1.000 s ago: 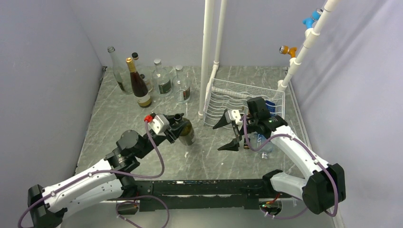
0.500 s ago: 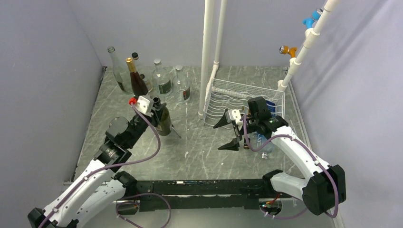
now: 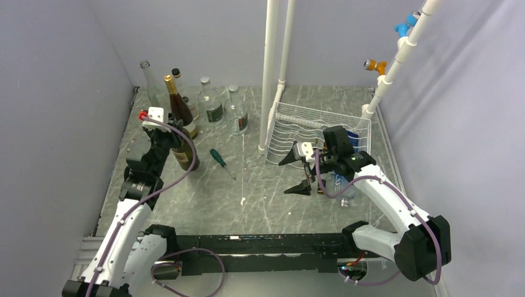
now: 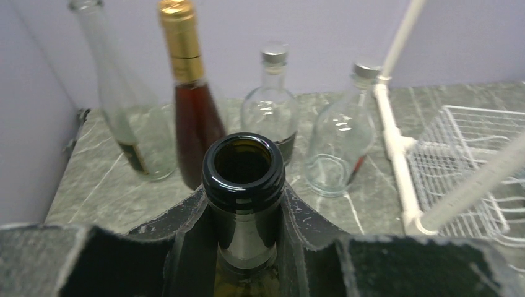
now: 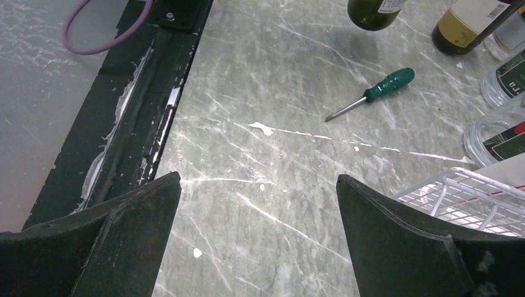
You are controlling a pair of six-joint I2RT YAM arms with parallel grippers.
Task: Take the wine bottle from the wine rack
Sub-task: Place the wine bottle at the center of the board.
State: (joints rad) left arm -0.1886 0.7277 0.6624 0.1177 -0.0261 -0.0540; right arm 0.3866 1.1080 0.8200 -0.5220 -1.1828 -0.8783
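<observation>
- Left fingers [image 4: 192,244]: closed on the neck of the bottle [image 4: 242,166], one finger on each side, just under its open mouth
- Right fingers [image 5: 396,247]: spread wide with nothing between them, hanging over bare counter [image 5: 266,142] just in front of the rack [image 5: 461,189]
- Bottle: dark green, uncorked and upright. It is at the left of the counter, well apart from the rack and just beside the spare bottles. I cannot tell from my views whether its base sits on the counter or hangs just above it
- Rack: white wire, at the right rear of the counter, beside the white posts. The tiers I can see carry no bottle. My right arm covers the near right corner, where something blue and something clear show, but I cannot name them
- Spare bottles [image 3: 213,108]: five, standing at the back left
- Screwdriver [image 3: 216,156]: green handle, lying loose between bottle and rack
- Progress: I judge the main part done, since the bottle is off the rack and across the counter. What remains is to settle it upright, let go and draw the left arm back
- Care: the spare bottles stand close, so a knock on release could topple one
</observation>
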